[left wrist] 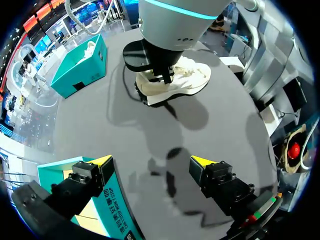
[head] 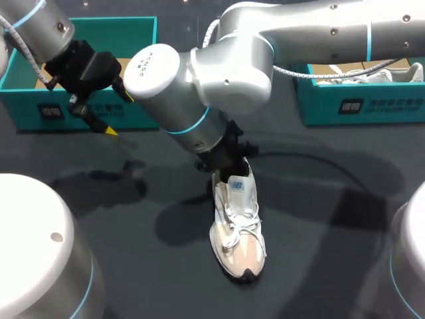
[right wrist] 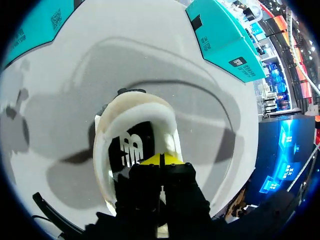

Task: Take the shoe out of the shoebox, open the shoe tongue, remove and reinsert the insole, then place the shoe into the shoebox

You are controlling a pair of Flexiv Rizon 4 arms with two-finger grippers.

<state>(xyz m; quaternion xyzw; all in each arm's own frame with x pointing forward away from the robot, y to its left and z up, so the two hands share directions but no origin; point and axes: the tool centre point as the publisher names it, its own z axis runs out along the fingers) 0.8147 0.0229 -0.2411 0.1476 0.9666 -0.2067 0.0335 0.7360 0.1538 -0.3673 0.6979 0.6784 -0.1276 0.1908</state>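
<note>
A cream and white sneaker (head: 239,229) lies on the dark table, toe toward the front edge. My right gripper (head: 229,166) comes down at its heel opening. In the right wrist view its yellow tips (right wrist: 160,160) are pressed together, shut, just inside the opening of the sneaker (right wrist: 107,125), over the black insole (right wrist: 131,146). I see nothing pinched between them. My left gripper (head: 118,113) hangs open at the back left, beside the front wall of the teal shoebox (head: 80,109). From the left wrist, the left gripper (left wrist: 152,162) is empty, with the sneaker (left wrist: 192,80) well ahead.
A second teal box (head: 358,100) at the back right holds another pale shoe (head: 375,74). My right arm's elbow (head: 199,73) spans the back middle of the table. The left box (left wrist: 112,200) lies under one left finger. Bare table lies around the sneaker.
</note>
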